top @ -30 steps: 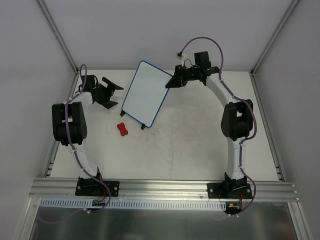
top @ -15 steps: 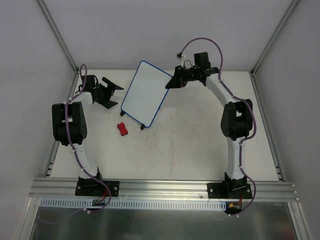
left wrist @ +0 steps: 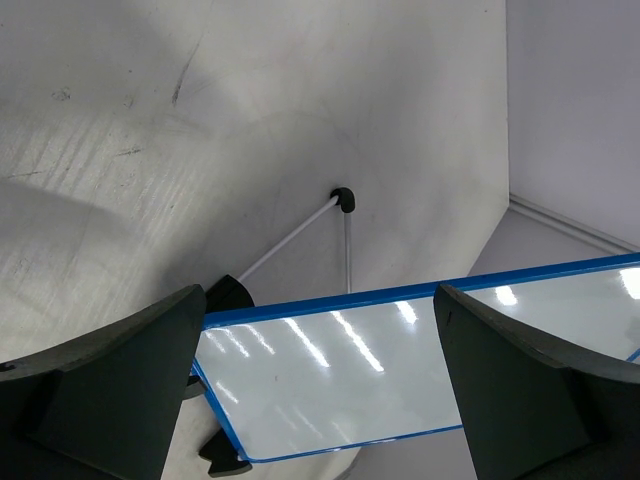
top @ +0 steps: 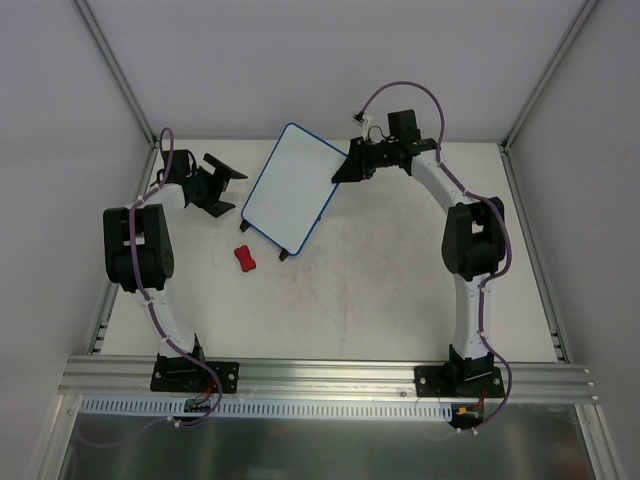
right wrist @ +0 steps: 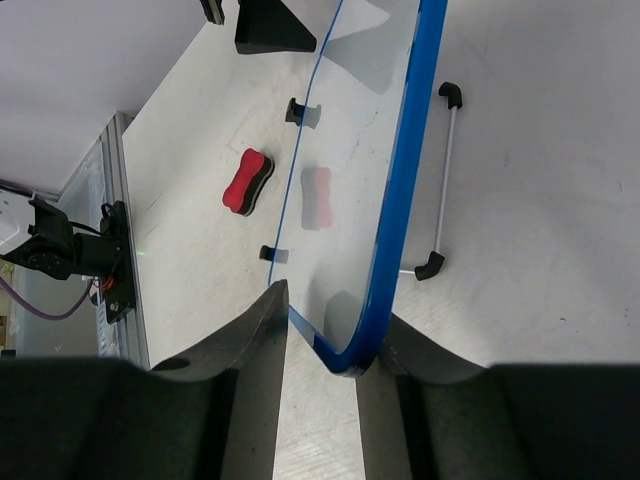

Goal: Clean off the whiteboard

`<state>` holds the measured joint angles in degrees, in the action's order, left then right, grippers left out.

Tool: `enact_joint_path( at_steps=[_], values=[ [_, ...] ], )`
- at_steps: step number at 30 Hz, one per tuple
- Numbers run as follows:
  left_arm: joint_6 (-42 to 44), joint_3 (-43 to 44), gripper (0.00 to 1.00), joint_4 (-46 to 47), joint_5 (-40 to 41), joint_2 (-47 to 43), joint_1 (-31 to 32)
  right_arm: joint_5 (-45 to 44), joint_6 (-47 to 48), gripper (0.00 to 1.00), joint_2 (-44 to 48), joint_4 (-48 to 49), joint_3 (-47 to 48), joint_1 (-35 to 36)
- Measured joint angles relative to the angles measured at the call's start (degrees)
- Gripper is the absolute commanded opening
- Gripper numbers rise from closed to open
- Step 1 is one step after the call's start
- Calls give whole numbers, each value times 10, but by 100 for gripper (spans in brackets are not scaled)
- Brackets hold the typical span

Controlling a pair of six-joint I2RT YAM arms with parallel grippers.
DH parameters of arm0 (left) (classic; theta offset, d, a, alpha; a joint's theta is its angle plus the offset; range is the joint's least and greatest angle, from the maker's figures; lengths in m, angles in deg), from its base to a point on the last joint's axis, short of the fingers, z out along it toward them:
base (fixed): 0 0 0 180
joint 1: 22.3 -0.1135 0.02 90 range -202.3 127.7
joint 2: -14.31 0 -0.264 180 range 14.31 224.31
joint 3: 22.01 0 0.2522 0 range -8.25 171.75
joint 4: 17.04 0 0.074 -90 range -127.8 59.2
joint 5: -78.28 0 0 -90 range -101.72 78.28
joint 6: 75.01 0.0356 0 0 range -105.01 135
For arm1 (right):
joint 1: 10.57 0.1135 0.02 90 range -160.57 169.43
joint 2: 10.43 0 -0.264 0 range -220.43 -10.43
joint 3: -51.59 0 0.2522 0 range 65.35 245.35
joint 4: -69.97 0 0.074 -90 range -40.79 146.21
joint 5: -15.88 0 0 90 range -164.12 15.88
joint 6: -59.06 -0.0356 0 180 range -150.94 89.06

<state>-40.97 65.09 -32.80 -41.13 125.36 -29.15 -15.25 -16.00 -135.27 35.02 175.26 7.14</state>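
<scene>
The whiteboard stands tilted on its black feet at the back of the table, its blue-framed face blank and glossy. My right gripper straddles its upper right corner. In the right wrist view the jaws are parted around the rounded corner of the whiteboard: one finger rests against the blue frame, the other stands a little off it. My left gripper is wide open just left of the board, holding nothing. In the left wrist view, the whiteboard lies between and beyond its fingers.
A small red eraser lies on the table in front of the board's lower left corner, also seen as the eraser from the right wrist. The board's wire back stand rests on the table. White enclosure walls and the aluminium rail bound the table.
The right gripper's jaws have loosened around the board's corner and the arm has shifted slightly. The board has moved a touch with it. The left arm has not moved.
</scene>
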Motion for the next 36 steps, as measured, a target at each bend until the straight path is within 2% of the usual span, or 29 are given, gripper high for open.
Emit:
enact_joint_path(
  at_steps=[4, 9, 17, 18, 22, 24, 32, 36],
  values=[
    [0, -1, 99, 0, 0, -3, 0, -2, 4, 39, 0, 0, -4, 0],
    [0, -2, 99, 0, 0, -7, 0, -2, 6, 48, 0, 0, -9, 0],
    [1, -2, 99, 0, 0, -7, 0, -2, 6, 50, 0, 1, -10, 0],
    [1, -2, 99, 0, 0, -7, 0, -2, 6, 54, 0, 1, -10, 0],
    [1, -2, 99, 0, 0, -7, 0, -2, 7, 58, 0, 1, -10, 0],
    [1, -2, 99, 0, 0, -7, 0, -2, 7, 63, 0, 1, -10, 0],
    [3, -3, 99, 1, 0, -7, 0, -2, 8, 68, 0, 1, -10, 0],
    [6, -7, 99, 0, 0, -7, 0, -3, 8, 81, 0, 1, -11, 0]
  ],
)
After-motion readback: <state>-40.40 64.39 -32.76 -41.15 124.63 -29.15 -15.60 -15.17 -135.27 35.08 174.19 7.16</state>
